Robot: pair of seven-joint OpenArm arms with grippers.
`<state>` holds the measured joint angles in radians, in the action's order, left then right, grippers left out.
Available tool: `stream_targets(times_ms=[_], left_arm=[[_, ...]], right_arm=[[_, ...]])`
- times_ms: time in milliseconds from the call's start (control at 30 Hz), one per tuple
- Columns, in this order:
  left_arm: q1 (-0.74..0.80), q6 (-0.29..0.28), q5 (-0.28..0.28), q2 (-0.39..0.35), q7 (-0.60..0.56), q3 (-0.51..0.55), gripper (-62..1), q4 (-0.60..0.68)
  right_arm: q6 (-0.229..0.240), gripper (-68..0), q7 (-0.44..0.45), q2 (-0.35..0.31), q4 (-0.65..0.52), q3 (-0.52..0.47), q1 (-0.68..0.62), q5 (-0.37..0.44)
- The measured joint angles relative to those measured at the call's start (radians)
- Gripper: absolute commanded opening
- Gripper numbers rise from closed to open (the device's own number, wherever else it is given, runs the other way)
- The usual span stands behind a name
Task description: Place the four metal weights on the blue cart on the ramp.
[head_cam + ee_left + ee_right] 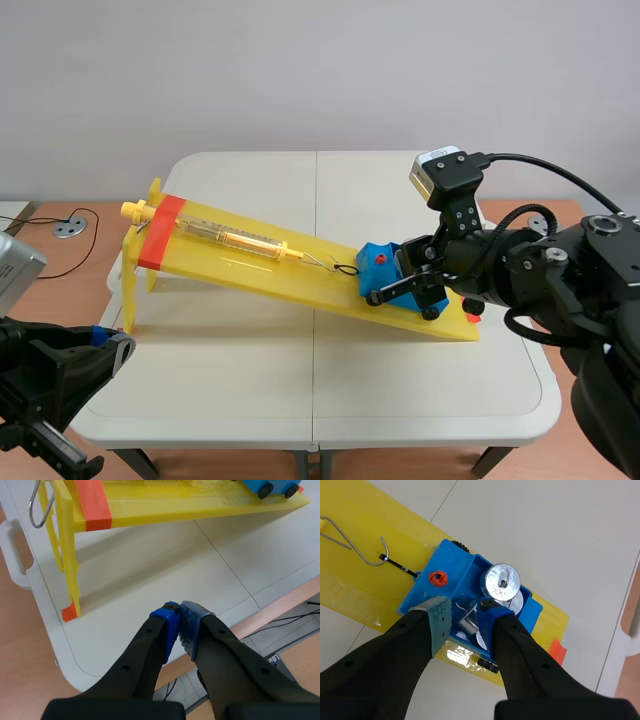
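Currently: right gripper point(463, 612) is over the cart point(452, 577), which sits at the low end of the ramp point(365, 585). Jaws part open, holding nothing. They straddle a tilted weight point(469, 625) lying in the cart's tray, with blue showing between it and the grey-green pad. Beside it, an upright weight point(502, 582) stands stacked on another disc. At least three weights are in the cart; a fourth cannot be confirmed, as the fingers hide part of the tray. Left gripper point(178, 620) is closed on nothing, pads together, over the near edge of the table point(150, 565), well apart from the cart.

Judgement: step in hand looks like release and retreat at the cart. To do it well, lift straight up and keep the fingers off the tilted weight and the stack. No sideways drag: the cart is wheeled, on a slope, and may roll. Check the count before calling it done.
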<state>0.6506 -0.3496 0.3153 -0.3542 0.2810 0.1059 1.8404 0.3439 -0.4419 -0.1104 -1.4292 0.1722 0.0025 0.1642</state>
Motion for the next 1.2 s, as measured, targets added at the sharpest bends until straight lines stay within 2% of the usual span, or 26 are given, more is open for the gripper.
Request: stream_targets(times_ms=[400,467,600,800,1000,1200], left_arm=[[0.0,-0.003,0.0,0.0,0.0,0.0,-57.3,0.0],[0.0,-0.003,0.0,0.0,0.0,0.0,-57.3,0.0],[0.0,-0.016,0.0,0.002,0.025,0.0,-57.3,0.003],[0.0,-0.05,-0.001,0.062,0.06,0.0,-57.3,0.064],[0.0,-0.048,-0.012,0.123,0.06,-0.002,-57.3,0.129],[-0.047,-0.048,-0.083,0.156,0.067,-0.063,-58.2,0.134]], right_arm=[[0.005,-52.0,-0.014,-0.013,-0.031,0.0,-0.002,0.04],[0.005,-54.5,-0.016,-0.023,-0.056,-0.001,-0.006,0.053],[0.009,-65.7,-0.017,-0.039,-0.124,-0.016,-0.039,0.076],[0.017,-66.9,-0.031,-0.092,-0.229,-0.056,-0.131,0.095],[0.07,-66.9,-0.034,-0.185,-0.315,-0.115,-0.267,0.139],[0.114,-66.9,-0.039,-0.246,-0.401,-0.207,-0.444,0.184]])
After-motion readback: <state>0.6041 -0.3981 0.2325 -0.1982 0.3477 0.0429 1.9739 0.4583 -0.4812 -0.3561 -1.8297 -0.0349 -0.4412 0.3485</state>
